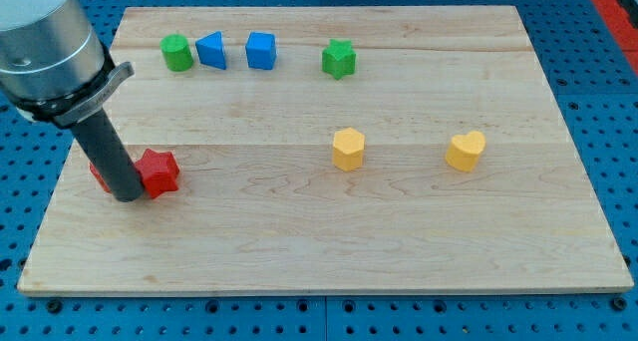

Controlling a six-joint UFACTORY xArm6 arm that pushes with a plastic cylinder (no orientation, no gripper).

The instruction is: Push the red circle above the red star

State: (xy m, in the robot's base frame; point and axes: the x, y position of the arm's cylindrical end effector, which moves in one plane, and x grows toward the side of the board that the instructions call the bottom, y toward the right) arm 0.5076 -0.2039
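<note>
At the view's left edge of the table (299,251), my tip (128,195) planted between the red circle (100,173), mostly hidden behind the rod, and the red star (159,172), touching or nearly touching both; no gripper fitted, so nothing to open or close. Circle level with the star, not yet above it, likely needing a push toward the view's top. Farther right, well clear: green cylinder (177,53), blue triangle (211,50), blue cube (261,51), green star (339,59), yellow hexagon (348,149), yellow heart (466,151).

You see the red star (159,171) lying flat near the tabletop's (329,241) left edge in the view; the red circle (99,172), mostly hidden, sits just left of it.
</note>
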